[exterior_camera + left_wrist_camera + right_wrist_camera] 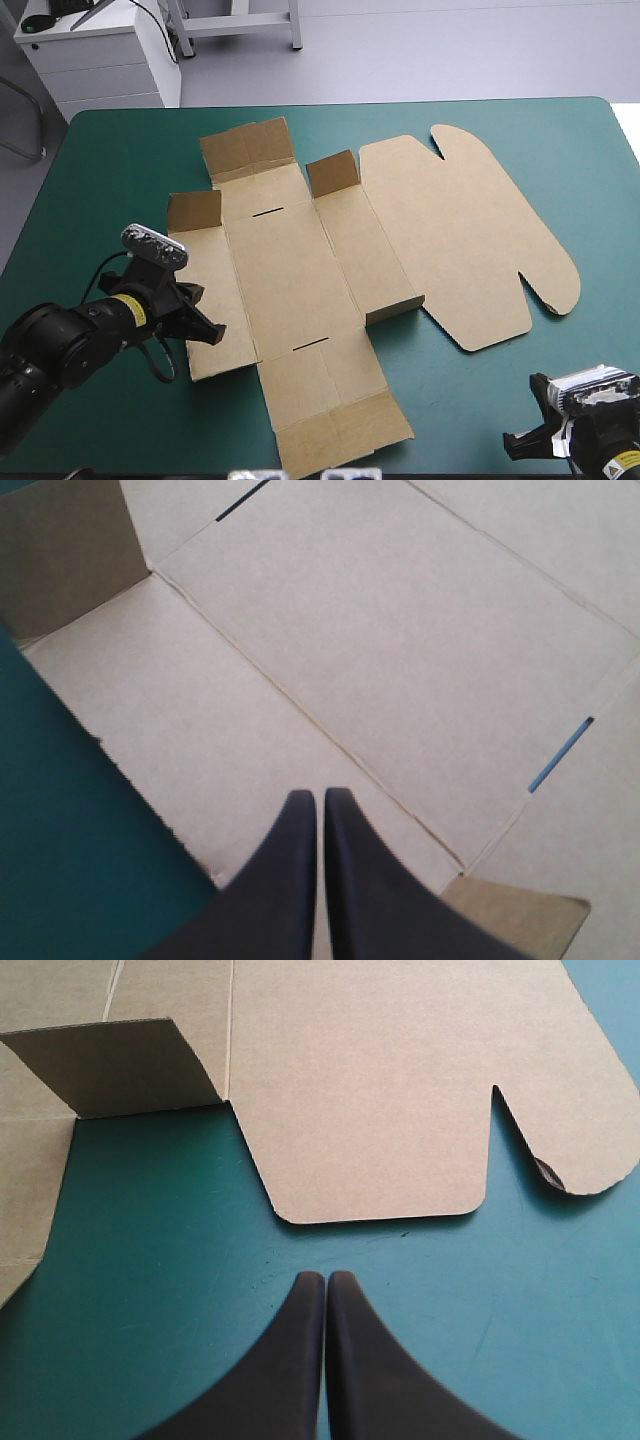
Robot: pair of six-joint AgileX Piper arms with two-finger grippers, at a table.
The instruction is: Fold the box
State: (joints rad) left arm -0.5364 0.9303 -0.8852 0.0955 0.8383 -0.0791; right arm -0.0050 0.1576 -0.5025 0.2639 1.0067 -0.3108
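Brown board, one sheet: we count a single box (300, 280), cut and lying mostly flat at the middle of the worktop (120, 150), which has a teal-green cover. Five small flaps (333, 172) are raised from the sheet: three toward its far side and one at the near end of each side panel. Two narrow slots (268, 212) are cut in the centre panel, one at the far end and one at the near end. One lid (470, 240) with rounded ears lies flat on the right.

We count two hands. The left hand (320, 795) has its black fingers pressed together to a point and grips nothing. It is over the box's left side panel, close to that panel's outer edge, with the centre panel ahead of it. Its tips do not touch the board.

The right hand (325, 1278) likewise has its fingers together and empty. It is over bare cover near the worktop's near right corner. The lid's near edge lies ahead of it, apart from the tips.
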